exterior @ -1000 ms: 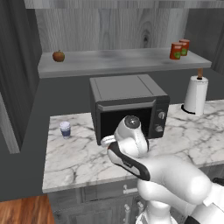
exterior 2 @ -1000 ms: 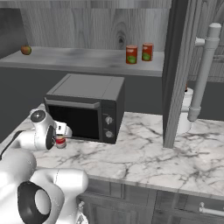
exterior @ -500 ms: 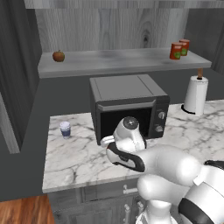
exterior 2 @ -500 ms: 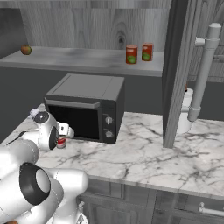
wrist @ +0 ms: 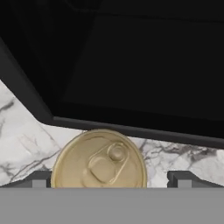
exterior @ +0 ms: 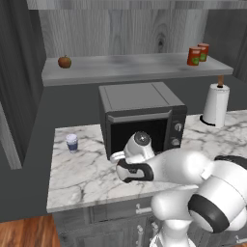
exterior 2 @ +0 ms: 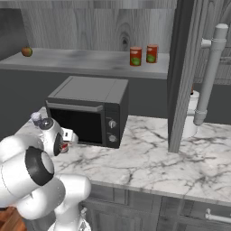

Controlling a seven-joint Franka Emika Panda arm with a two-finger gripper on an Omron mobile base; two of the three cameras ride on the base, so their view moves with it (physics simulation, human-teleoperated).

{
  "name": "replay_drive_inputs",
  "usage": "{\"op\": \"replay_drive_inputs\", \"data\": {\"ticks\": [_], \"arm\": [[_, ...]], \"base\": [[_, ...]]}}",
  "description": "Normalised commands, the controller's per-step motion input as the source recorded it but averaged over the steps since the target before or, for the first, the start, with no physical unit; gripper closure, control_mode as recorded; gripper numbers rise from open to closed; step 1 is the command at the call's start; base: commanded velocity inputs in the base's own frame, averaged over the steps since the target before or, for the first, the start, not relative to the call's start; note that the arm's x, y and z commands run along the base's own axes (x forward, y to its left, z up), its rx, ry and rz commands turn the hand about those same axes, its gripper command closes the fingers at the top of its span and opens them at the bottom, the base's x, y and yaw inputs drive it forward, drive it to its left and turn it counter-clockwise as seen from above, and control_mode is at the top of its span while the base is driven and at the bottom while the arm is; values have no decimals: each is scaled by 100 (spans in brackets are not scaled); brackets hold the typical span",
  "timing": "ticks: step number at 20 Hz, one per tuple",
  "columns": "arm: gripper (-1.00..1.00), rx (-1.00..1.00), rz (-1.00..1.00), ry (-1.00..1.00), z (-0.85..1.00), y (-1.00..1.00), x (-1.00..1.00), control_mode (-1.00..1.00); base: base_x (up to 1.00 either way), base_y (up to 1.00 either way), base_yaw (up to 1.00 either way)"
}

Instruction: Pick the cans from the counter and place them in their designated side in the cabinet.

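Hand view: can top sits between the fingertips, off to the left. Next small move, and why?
Probably nudge the gripper toward the can to center it, then descend before closing. The tan pull-tab top sits nearer the left fingertip, with a gap of marble counter before the right one, and the jaws look open. The can stands just in front of the microwave.

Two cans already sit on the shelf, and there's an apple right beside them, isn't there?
Not beside them. The left base view shows the apple at the shelf's far left end, while the two cans stand near its right end.
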Motion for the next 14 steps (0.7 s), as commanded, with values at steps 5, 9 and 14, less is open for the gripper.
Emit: {"op": "replay_drive_inputs", "data": {"ticks": [5,9,14], "arm": [[-100,1,0,-2,-19,0,16,-100],[100,0,0,-1,-19,0,7,-100],[100,2,0,-2,-6,0,0,-100]], "base": [[0,0,0],[0,0,0],[0,0,0]]}}
